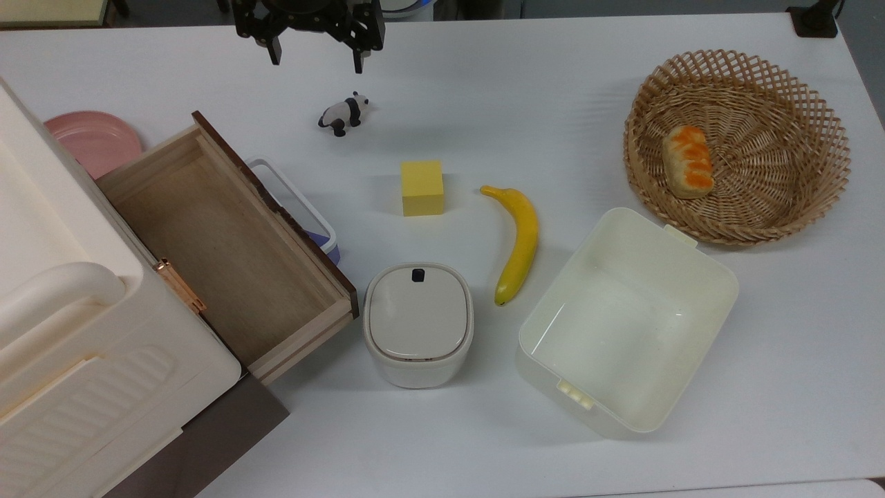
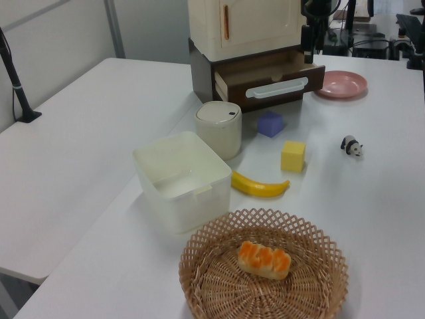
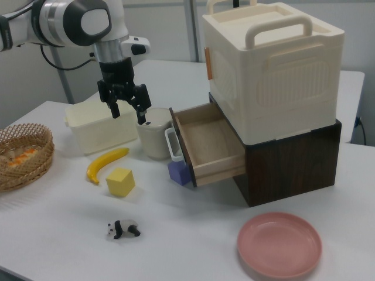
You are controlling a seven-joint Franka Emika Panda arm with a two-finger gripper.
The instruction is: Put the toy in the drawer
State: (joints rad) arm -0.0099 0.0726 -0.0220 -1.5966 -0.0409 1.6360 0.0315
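While the pincer (image 3: 125,103) hangs high above the desk (image 1: 525,83), fingers spread and gripping nothing, the toy (image 1: 343,113) stands untouched on its four legs, well apart from the drawer (image 1: 228,249). That drawer is pulled out, its floor bare, so by my reading everything's left: descend, grasp, carry, drop. The right view gives the pincer's height over the toy (image 3: 123,229); the top view shows the drawer's empty floor best.

Top view: panda (image 1: 343,113) above cube (image 1: 422,188); banana (image 1: 519,242) right of cube; drawer (image 1: 228,250) at left; basket (image 1: 737,145) far right.
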